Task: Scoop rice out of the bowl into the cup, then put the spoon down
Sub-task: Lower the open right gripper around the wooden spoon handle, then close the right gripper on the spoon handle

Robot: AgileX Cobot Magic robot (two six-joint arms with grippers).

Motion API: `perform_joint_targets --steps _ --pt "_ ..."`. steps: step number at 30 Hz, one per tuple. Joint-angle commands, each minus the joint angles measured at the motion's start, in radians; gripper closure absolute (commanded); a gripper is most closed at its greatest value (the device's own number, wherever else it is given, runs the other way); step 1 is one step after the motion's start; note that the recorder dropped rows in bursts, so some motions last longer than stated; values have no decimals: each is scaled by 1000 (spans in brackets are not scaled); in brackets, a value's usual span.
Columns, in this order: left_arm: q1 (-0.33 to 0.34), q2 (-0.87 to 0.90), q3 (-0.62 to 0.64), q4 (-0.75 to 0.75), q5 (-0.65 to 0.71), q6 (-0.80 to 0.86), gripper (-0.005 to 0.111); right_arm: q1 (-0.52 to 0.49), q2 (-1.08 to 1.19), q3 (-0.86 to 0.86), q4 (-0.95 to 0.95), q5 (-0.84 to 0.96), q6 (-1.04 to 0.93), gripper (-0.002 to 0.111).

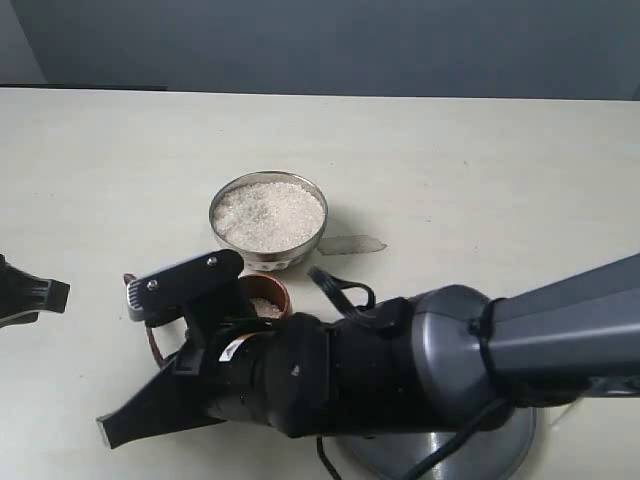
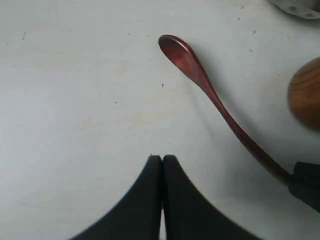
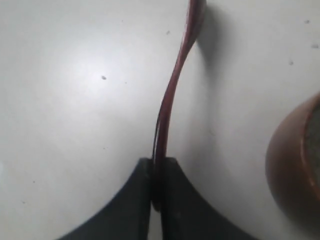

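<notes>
The steel bowl [image 1: 268, 255] stands at mid-table, heaped with white rice [image 1: 268, 215]. Just in front of it is the wooden cup [image 1: 270, 290], with some rice inside and partly hidden by my right arm. My right gripper [image 3: 158, 161] has reached across to the left of the cup and is shut on the handle end of the wooden spoon [image 3: 172, 90]. The spoon [image 2: 200, 75] lies low over the table beside the cup [image 2: 306, 92], its round end pointing away from the gripper. My left gripper [image 2: 162, 158] is shut and empty, and shows at the far left [image 1: 45, 293].
A large flat steel plate [image 1: 490, 455] sits at the front edge under my right arm [image 1: 400, 370]. A small clear scrap [image 1: 350, 244] lies right of the bowl. A few loose grains [image 2: 250, 41] dot the table near the cup.
</notes>
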Motion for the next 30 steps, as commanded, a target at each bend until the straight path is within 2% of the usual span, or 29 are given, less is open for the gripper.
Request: perform_joint_targets --steps 1,10,17,18,20,21,22,23,24,25,28,30 --pt "-2 2 -6 -1 -9 0 106 -5 -50 3 -1 -7 -16 109" --pt "-2 2 -6 -1 -6 0 106 -5 -25 3 -1 32 -30 109" --pt "-2 2 -6 -1 -3 0 106 -5 42 3 -15 -8 -98 107" --pt "-2 2 -6 -1 -3 0 106 -5 53 3 -20 -8 -101 104" --pt "-2 2 -6 -1 -7 0 106 -5 67 3 -28 -8 -105 86" --pt "-2 2 -6 -1 -9 0 106 -5 72 3 -28 -8 -104 76" --pt "-2 2 -6 -1 -9 0 106 -5 75 3 -25 -26 -104 59" --pt "-2 2 -6 -1 -9 0 106 -5 77 3 -12 -36 -104 50" --pt "-2 2 -6 -3 -9 0 106 -5 76 3 3 -47 -104 46" --pt "-2 2 -6 -6 -9 0 106 -5 76 3 10 -54 -104 48" --pt "-2 2 -6 -6 -9 0 106 -5 76 3 -16 -59 -116 65" --pt "-2 2 -6 -6 -9 0 106 -3 76 3 -42 -72 -116 67"
